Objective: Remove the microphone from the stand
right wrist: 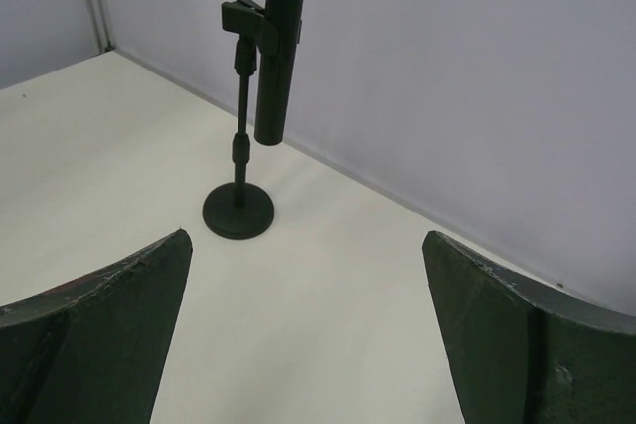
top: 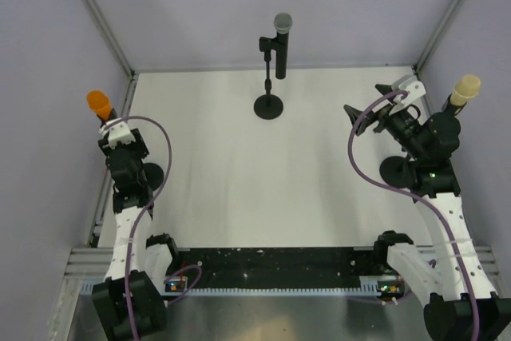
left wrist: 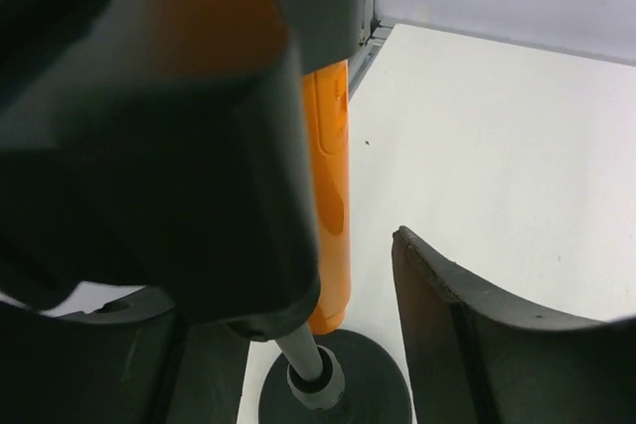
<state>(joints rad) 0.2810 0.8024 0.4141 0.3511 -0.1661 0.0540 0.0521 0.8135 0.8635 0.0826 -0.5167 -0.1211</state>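
**orange microphone not yet lifted from its stand**

the orange microphone (top: 99, 104) stands upright in its stand (top: 148, 175) at the far left edge of the tabletop (top: 239, 189), close to the left wall. the left gripper (top: 114, 128) is right at it. in the left wrist view the orange handle runs down between the jaws, with the stand's dark clip looming large and blurred in front. a strip of bare tabletop shows between the handle and the finger (left wrist: 477, 335) on the far side, so to my eye the jaws straddle the handle, parted, without clamping it. the other finger is mostly hidden behind the clip, so i can't say if it touches.

as i judge it, the reach is done and everything else is left: closing on the handle, drawing the microphone up out of the clip, and carrying it clear. its foot hangs just above the round base, so nothing has been lifted.

the right gripper (top: 369, 101) hangs released and empty, jaws wide, over the right side, facing the back wall.

counting round the room: three microphones, each in a stand of its own. besides the orange one there is a black microphone (top: 282, 45) with a grey mesh head on the middle stand (top: 268, 106) at the back, and a cream microphone (top: 465, 89) on the right stand (top: 397, 169) beside the right arm. two arms, two grippers.
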